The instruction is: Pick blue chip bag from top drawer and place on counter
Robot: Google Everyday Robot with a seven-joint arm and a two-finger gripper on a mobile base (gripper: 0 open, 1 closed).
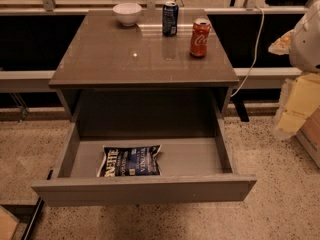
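Observation:
The blue chip bag lies flat in the front left part of the open top drawer, with its white lettering facing up. The drawer is pulled fully out below the counter. My gripper hangs at the right edge of the view on the pale arm. It is well to the right of the drawer and above the floor, far from the bag. Nothing shows in it.
On the counter's far side stand a white bowl, a dark blue soda can and a red soda can. A white cable hangs down to the right of the counter. Speckled floor surrounds the cabinet.

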